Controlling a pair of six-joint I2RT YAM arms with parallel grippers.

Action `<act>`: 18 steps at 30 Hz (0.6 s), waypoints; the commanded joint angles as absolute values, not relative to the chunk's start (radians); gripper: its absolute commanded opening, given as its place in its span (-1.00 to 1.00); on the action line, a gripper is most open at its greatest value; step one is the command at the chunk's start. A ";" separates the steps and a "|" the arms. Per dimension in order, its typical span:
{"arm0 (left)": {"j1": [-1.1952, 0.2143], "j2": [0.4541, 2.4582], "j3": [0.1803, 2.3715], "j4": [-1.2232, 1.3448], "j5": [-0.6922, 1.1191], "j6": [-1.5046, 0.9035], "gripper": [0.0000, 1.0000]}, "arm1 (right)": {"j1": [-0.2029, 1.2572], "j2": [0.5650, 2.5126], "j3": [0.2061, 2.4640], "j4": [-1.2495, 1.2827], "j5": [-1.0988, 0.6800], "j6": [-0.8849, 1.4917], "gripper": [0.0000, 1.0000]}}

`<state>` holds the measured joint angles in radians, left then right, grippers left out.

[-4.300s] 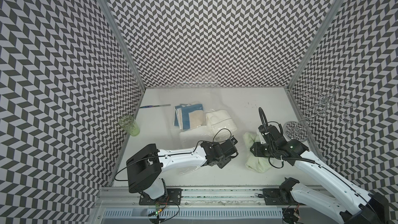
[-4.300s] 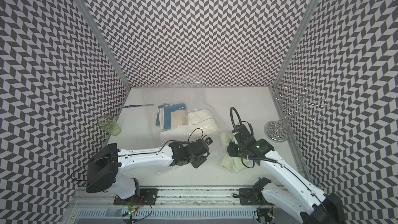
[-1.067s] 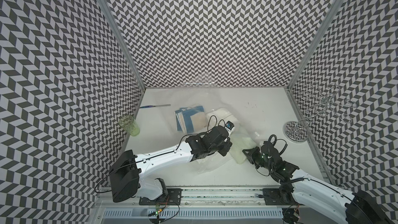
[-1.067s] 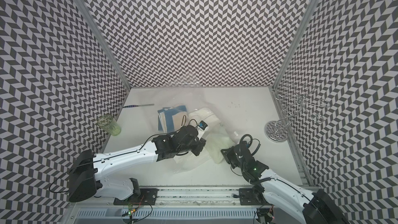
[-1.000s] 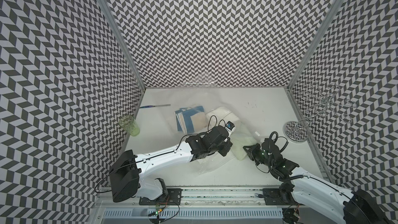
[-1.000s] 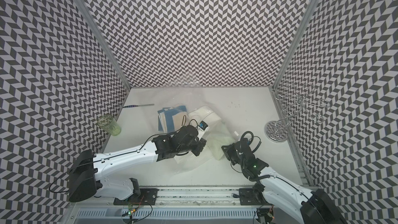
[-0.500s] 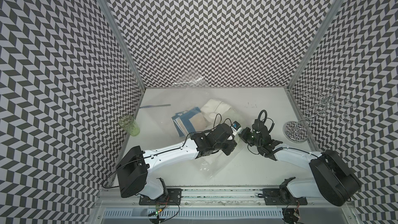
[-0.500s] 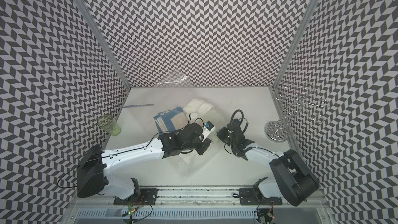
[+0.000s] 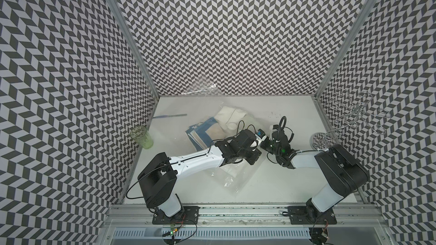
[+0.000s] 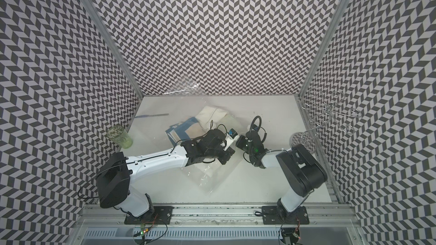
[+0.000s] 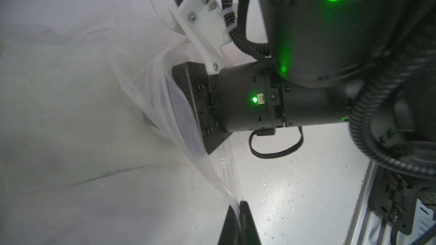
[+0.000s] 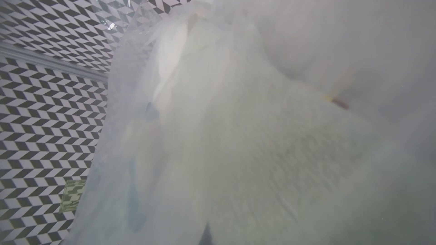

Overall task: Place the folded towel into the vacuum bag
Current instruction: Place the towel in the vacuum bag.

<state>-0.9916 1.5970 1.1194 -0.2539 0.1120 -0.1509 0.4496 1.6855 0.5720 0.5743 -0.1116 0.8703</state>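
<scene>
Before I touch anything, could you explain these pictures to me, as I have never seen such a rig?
The machine is a left arm and a right arm, bolted to a rail at the table's edge. Two pictures look down from overhead. The other two come from a camera on each wrist.

On the table lie a clear vacuum bag, a green glass, a blue strip and a wire rack. Through the plastic show a cream folded cloth and a blue flat pack.

The left claw is pinched shut on the bag's edge. The right claw is at the bag's mouth. Plastic hides its tip, so I cannot tell what it holds.
</scene>
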 commanded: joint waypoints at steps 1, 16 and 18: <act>-0.999 1.580 1.109 -0.203 0.181 -0.161 -1.00 | 0.437 1.680 0.570 0.641 -0.106 0.836 -0.36; -0.938 1.282 0.939 -0.187 0.165 -0.415 -0.26 | 0.283 1.086 0.520 -0.329 -0.128 0.647 0.54; -0.920 1.295 0.922 -0.166 0.164 -0.420 -0.26 | 0.234 1.019 0.555 -0.356 -0.122 0.631 0.56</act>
<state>-0.9432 1.2728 0.9600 -0.1959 0.1619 -0.3698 0.2806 1.1004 0.5114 -0.2024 -0.1654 0.6834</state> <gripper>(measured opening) 0.370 0.778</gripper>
